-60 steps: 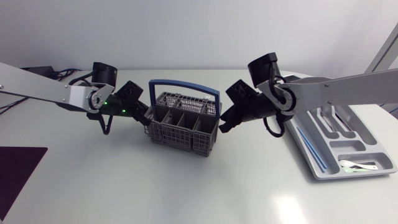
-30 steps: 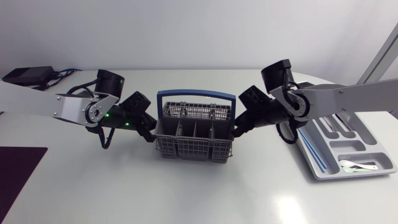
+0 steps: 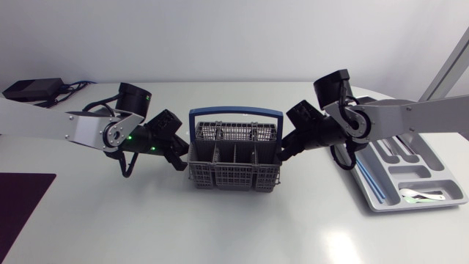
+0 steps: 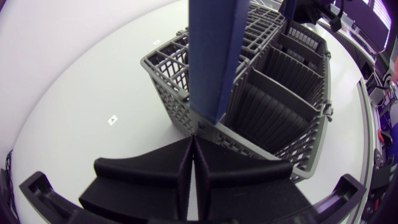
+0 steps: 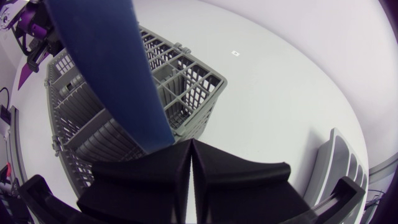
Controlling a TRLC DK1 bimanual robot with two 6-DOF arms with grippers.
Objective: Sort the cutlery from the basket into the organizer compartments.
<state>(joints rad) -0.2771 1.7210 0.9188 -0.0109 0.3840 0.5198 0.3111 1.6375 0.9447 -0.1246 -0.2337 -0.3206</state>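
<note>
A grey mesh cutlery basket (image 3: 234,158) with a blue handle (image 3: 236,112) stands mid-table. I see no cutlery in its compartments. My left gripper (image 3: 183,158) is shut on the basket's left end wall; in the left wrist view its fingertips (image 4: 193,138) meet at the rim under the handle's foot (image 4: 214,74). On the opposite end wall my right gripper (image 3: 282,154) is shut too, its tips (image 5: 191,144) pinching the rim of the basket (image 5: 93,118). The grey organizer (image 3: 418,174) lies at the right, holding blue sticks (image 3: 366,176), a white spoon (image 3: 418,194) and some cutlery (image 3: 392,147).
A black box with cables (image 3: 33,89) sits at the back left. A dark patch (image 3: 22,205) lies at the front left edge. In the right wrist view the organizer's corner (image 5: 339,168) shows beside the right gripper. Bare white table stretches in front of the basket.
The basket has shifted to the right and a little toward the front, turning squarer to me. Both grippers moved with it, staying at its two ends.
</note>
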